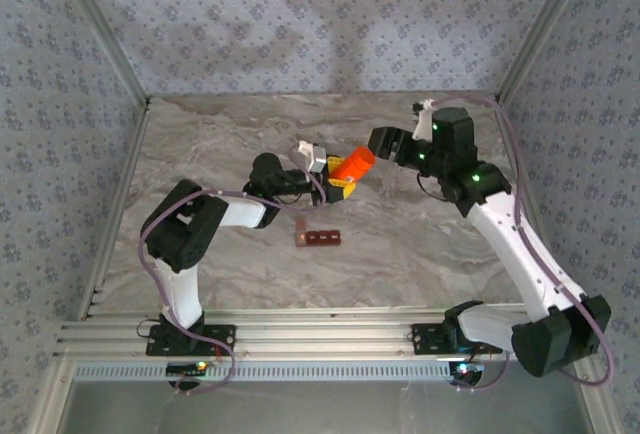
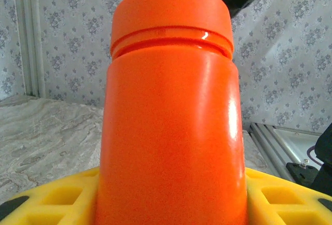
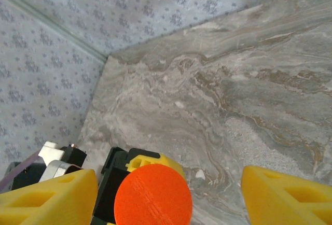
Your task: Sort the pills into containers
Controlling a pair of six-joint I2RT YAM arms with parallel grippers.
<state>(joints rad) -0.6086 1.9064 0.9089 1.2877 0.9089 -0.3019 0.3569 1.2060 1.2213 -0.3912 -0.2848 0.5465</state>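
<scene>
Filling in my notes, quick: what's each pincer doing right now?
Left pincer: closed on the orange bottle, gripping its body.
Right pincer: open, fingers spread either side of the cap, not touching it.

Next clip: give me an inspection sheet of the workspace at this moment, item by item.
Surface: marble-pattern table, no spills seen.
Job's things: orange bottle held off the table, tilted, cap on; dark strip of four cells lying flat on the table nearer the arm bases.
Clutter: one white speck on the table, too small to identify.
Grippers: left pincer shut on the bottle's body; right pincer open, fingers either side of the cap, not touching it.
Cables: lilac cable along each arm, no snag seen.
Surroundings: patterned walls; metal rail at the near edge.
</scene>
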